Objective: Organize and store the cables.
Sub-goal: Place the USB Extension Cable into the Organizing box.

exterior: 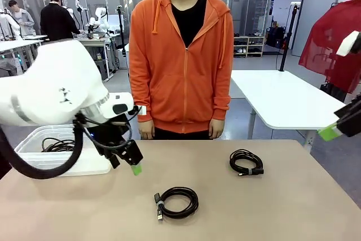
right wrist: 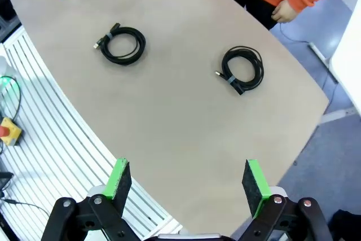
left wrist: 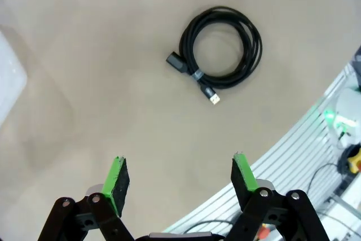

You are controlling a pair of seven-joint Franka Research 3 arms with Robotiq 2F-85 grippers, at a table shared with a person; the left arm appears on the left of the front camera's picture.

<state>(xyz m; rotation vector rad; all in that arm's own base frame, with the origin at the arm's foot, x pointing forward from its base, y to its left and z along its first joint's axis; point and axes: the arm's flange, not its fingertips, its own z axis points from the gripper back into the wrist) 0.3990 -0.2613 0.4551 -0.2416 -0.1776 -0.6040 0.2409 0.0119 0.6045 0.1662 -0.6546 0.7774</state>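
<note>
— Closest to the camera, what is seen?
— One black ring, the first cable [exterior: 177, 202], is laid flat on the counter [exterior: 271, 207]. It is seen ahead of the left gripper [left wrist: 179, 165] and a little to one side. It is not touched by it.
— How is that left gripper held?
— Its two green fingers [left wrist: 117, 176] are spread wide apart, and nothing is held between them. It is hung above the counter.
— What is found beside it?
— A clear box [exterior: 90, 165] is set just behind the left gripper, at the side of the counter. The third cable [exterior: 58, 145] is laid inside the box.
— And the right gripper?
— The right gripper [right wrist: 186, 167] is held high, well away from the cables. Its fingers are spread wide too, and nothing is pinched.
— What is seen from up there?
— Two rings are seen far ahead of it. The second cable [right wrist: 242, 69] is laid on the counter, nearer to the right gripper than the first cable is. The two rings are well apart.
— Is someone there?
— A person [exterior: 180, 66] in an orange top is seen behind the counter, far from both grippers. The hands [exterior: 145, 130] are hung down by the sides.
</note>
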